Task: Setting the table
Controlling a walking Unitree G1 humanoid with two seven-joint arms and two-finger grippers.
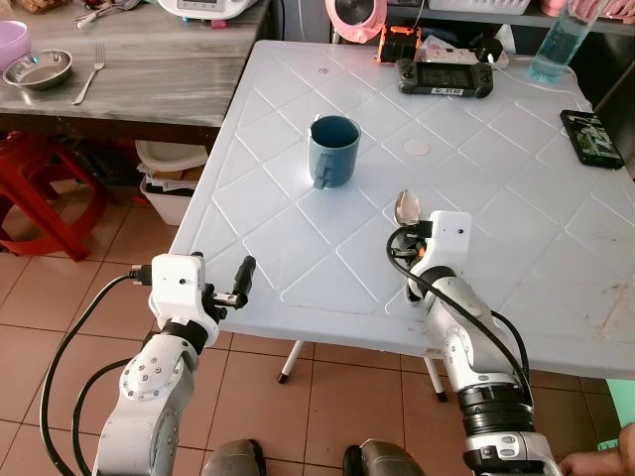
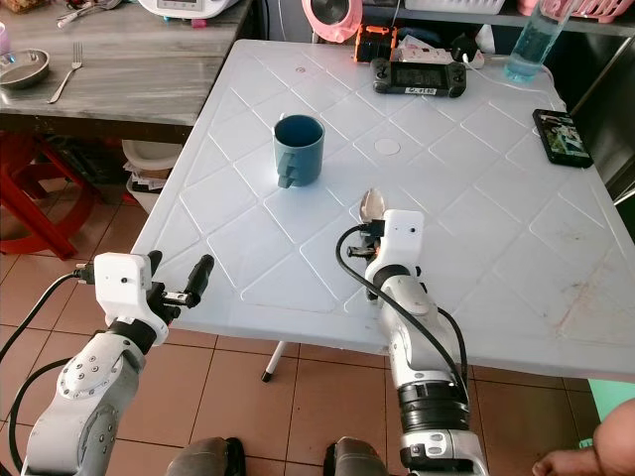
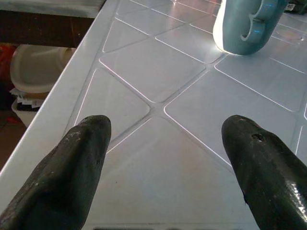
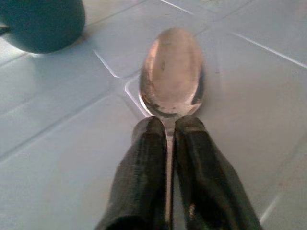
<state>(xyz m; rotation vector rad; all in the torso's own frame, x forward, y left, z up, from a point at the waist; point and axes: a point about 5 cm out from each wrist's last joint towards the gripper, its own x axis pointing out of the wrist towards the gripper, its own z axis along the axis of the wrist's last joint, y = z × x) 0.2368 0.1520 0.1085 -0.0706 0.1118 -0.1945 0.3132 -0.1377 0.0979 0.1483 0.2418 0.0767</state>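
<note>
A blue mug (image 1: 333,150) stands upright near the middle of the white plastic table (image 1: 298,258), handle turned toward me. To its right, my right gripper (image 4: 168,139) is shut on the handle of a metal spoon (image 4: 172,72); the spoon's bowl (image 1: 407,206) sticks out ahead of the fingers, low over the table. My left gripper (image 3: 165,139) is open at the table's near left edge, with nothing between its fingers (image 1: 243,273). The mug (image 3: 249,24) lies some way ahead of it.
A game controller (image 1: 445,77), an orange gadget (image 1: 397,45) and a blue bottle (image 1: 558,45) sit at the table's far edge, a phone (image 1: 592,136) at the right edge. A grey side table (image 1: 149,59) on the left holds a metal bowl (image 1: 38,68) and fork (image 1: 89,71). A red stool (image 1: 40,188) stands below.
</note>
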